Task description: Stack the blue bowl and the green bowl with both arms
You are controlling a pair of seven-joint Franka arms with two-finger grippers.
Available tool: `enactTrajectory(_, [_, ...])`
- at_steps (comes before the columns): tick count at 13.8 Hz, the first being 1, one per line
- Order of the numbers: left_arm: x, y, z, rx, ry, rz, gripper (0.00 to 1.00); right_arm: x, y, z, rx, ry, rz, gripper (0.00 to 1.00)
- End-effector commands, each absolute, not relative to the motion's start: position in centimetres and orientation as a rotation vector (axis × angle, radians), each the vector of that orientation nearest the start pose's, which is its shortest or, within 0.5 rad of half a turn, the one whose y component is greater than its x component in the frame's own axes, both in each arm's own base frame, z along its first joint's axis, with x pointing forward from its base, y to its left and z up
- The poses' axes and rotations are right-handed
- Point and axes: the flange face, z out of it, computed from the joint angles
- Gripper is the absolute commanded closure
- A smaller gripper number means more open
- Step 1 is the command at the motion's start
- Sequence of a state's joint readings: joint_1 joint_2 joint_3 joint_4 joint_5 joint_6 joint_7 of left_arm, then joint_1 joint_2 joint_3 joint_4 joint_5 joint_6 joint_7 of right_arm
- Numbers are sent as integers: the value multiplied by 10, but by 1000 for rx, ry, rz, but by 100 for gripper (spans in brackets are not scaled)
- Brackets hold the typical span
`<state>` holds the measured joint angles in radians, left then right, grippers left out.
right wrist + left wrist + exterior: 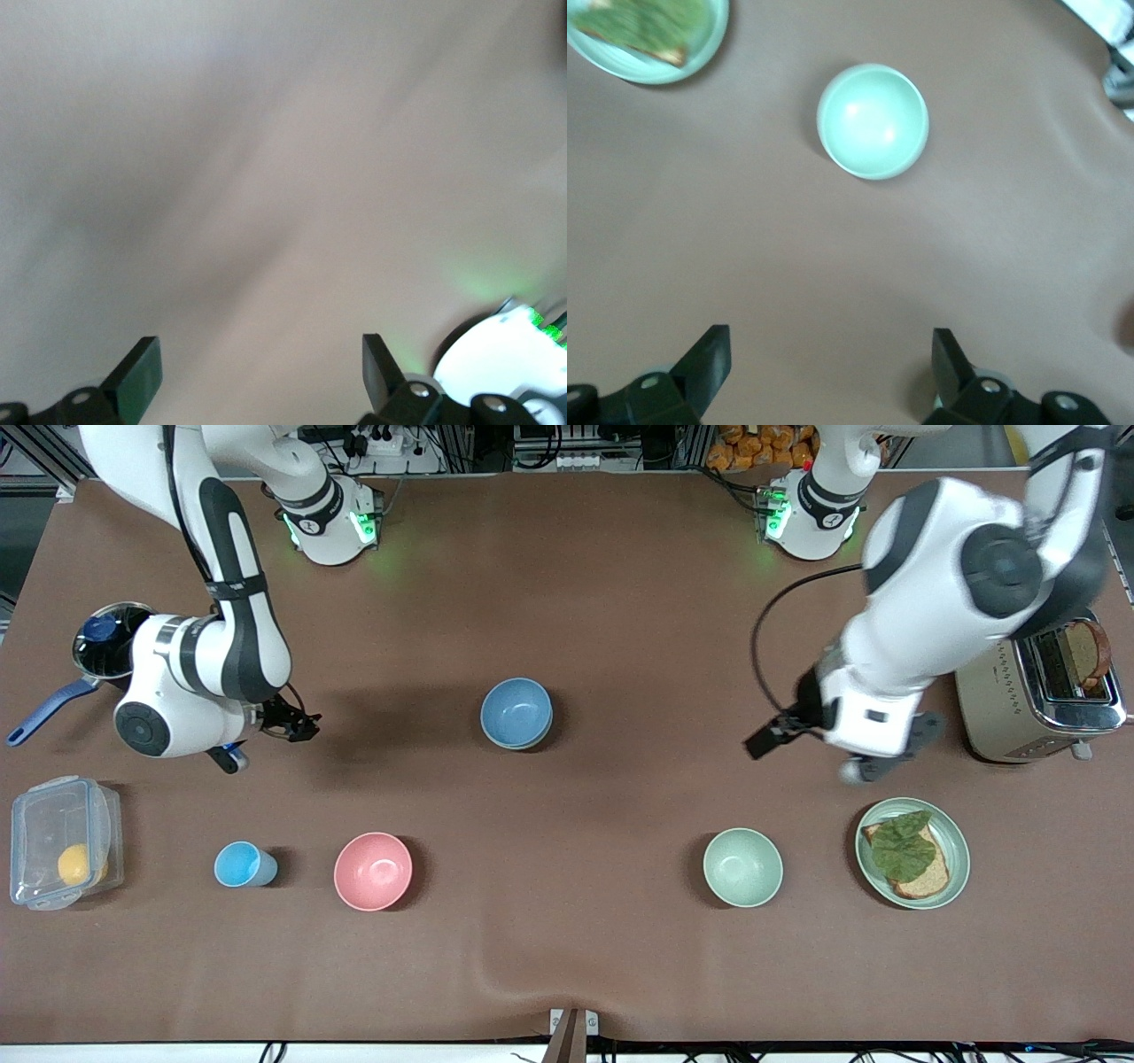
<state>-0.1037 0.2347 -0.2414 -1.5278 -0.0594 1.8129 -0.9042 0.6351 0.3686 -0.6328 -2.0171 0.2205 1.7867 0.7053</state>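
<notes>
Progress: judging by the bowls, which stand apart, the job isn't done yet; nothing is held.
Bowls: the blue bowl [516,712] sits mid-bench, farther from the camera than the pink bowl [373,871], apart from the green bowl.
Left gripper [769,737]: over bare bench, fingers [709,361] wide.
Right gripper [297,723]: over bare bench, fingers [139,372] wide.

The green plate [651,40] is getting cut off at the edge of the left wrist view, so only part of it and its blurry food is showing. The blue bowl [516,712] is standing alone, with no bowl under it. The left arm is covering part of the toaster [1036,695].
</notes>
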Motion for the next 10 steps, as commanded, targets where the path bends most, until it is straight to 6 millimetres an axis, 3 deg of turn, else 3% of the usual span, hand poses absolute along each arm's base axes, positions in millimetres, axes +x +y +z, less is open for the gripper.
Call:
enactTrajectory(1, [596, -184, 544, -3074, -918, -27, 0, 542, -1, 297, -3057, 1150, 785, 0])
enactTrajectory(5, [588, -160, 550, -3039, -924, 27, 0, 556, -71, 345, -3017, 906, 782, 0])
enactTrajectory(7, [583, -154, 553, -3037, -917, 23, 0, 563, -94, 363, -3031, 632, 723, 0])
enactTrajectory(10, [572, -138, 558, -3071, -741, 21, 0, 568, -123, 405, -3011, 622, 636, 0])
